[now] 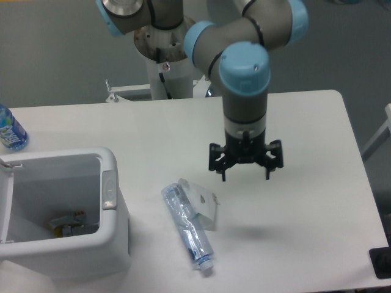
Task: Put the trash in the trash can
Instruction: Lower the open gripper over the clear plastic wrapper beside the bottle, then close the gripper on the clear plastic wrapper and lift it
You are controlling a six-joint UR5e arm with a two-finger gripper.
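Camera, trash [188, 223] below-left of open gripper [245, 176]

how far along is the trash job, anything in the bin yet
Done: the trash can holds something small and yellowish, unclear what. In hand: nothing; the gripper hangs open above the table. Left: the flattened bottle and crumpled paper both lie on the table beside the can.

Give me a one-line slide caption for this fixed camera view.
Open gripper hovers above the table, right of the flattened bottle and crumpled paper beside the bin.
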